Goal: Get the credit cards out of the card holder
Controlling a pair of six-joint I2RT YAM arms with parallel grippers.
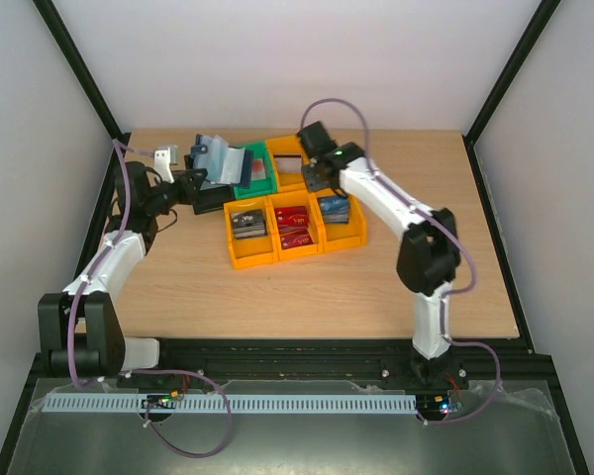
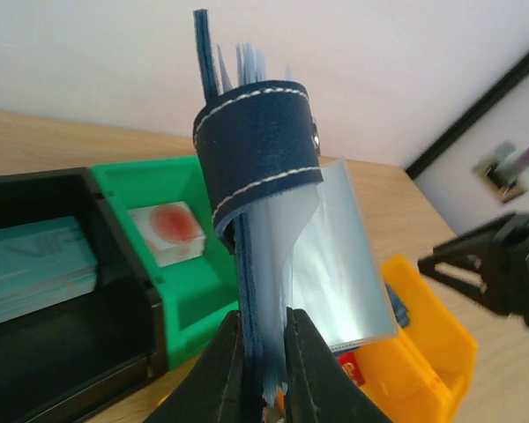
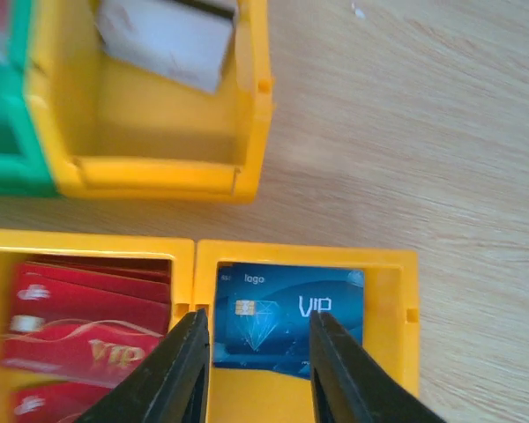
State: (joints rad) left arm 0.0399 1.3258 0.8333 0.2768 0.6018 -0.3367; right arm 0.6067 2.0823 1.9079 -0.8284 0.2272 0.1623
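My left gripper (image 2: 263,322) is shut on the bottom edge of the card holder (image 2: 260,141), a navy wallet with white stitching held upright; pale blue plastic sleeve edges (image 2: 249,63) poke out of its top and a clear sleeve (image 2: 339,256) hangs open to the right. From above, the card holder (image 1: 221,158) sits over the black and green bins, with the left gripper (image 1: 200,184) below it. My right gripper (image 3: 257,319) is open and empty above a blue VIP credit card (image 3: 286,304) lying in a yellow bin (image 3: 397,291). In the top view the right gripper (image 1: 327,190) hangs over the blue cards (image 1: 334,208).
A black bin (image 2: 35,264) holds teal cards and a green bin (image 2: 163,233) holds a white and red card. Yellow bins hold grey cards (image 1: 247,222) and red cards (image 3: 79,326). A rear yellow bin (image 3: 159,167) holds a white card. Bare wood lies to the right.
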